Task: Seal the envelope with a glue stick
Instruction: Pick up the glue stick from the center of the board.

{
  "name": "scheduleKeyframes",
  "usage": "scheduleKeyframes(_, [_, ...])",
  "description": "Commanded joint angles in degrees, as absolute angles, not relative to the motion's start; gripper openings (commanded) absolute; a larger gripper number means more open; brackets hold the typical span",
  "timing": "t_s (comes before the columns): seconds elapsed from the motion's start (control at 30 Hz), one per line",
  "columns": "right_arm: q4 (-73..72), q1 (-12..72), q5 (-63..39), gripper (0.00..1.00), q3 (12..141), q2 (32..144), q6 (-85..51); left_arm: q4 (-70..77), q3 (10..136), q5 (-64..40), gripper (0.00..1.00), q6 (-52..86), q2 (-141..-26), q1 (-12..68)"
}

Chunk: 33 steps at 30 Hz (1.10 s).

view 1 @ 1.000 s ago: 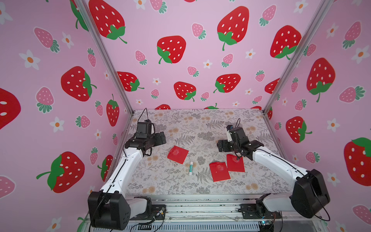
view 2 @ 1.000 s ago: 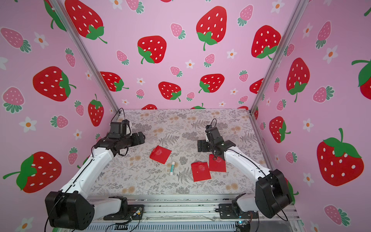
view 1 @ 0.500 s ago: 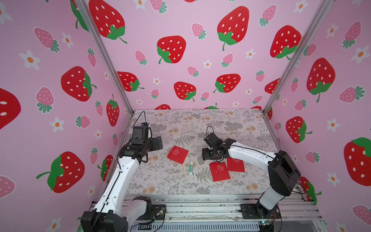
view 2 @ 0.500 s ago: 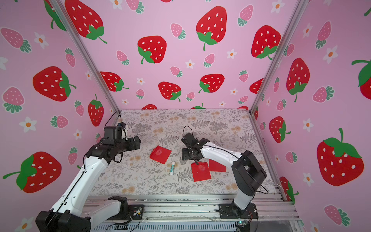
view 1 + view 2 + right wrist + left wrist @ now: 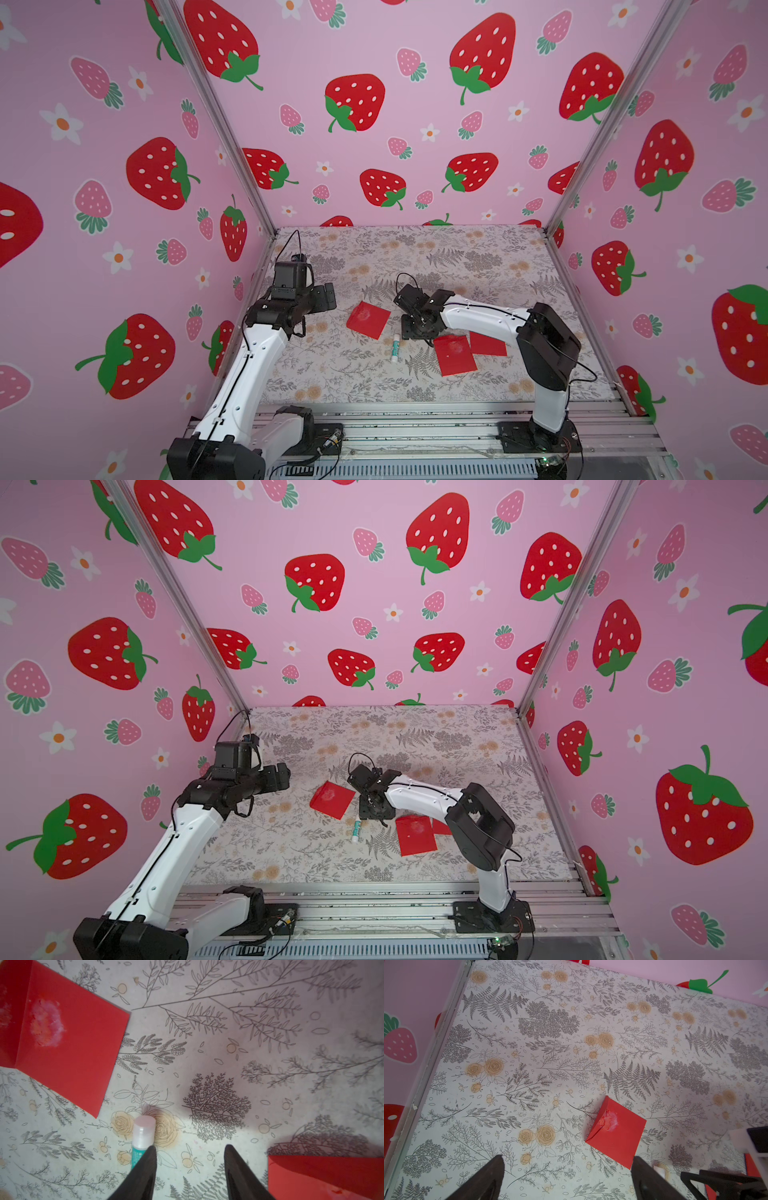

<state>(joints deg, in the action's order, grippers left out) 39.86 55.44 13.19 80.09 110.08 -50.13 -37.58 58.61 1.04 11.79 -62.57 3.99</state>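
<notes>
The glue stick (image 5: 395, 345) lies on the surface (image 5: 332, 374), lower centre in both top views, beside 1 finger of the right gripper (image 5: 409, 332), outside its parted, empty jaws. The left gripper (image 5: 568, 1157) gapes wide.

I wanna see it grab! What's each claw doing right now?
Left claw: open, empty.
Right claw: open, empty; the glue stick lies beside it.

You are looking at a flower-printed bench (image 5: 457, 257) with pink strawberry walls (image 5: 374, 166) standing around three sides.
</notes>
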Motion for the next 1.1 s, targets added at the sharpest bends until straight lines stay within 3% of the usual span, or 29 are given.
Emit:
scheduleKeyframes(0.0, [42.9, 57.3, 13.4, 0.53, 82.7, 111.5, -52.8, -38.4, 58.4, 1.0, 0.95, 11.7, -62.2, 3.4])
scheduleKeyframes(0.4, [44.0, 60.8, 10.9, 0.53, 85.6, 117.4, -54.0, -38.3, 58.3, 0.3, 0.95, 11.9, -62.7, 2.5])
scheduleKeyframes(1.07, [52.2, 62.8, 10.3, 0.35, 88.2, 120.0, -50.9, -41.7, 60.2, 2.0, 0.9, 11.8, -66.2, 1.9])
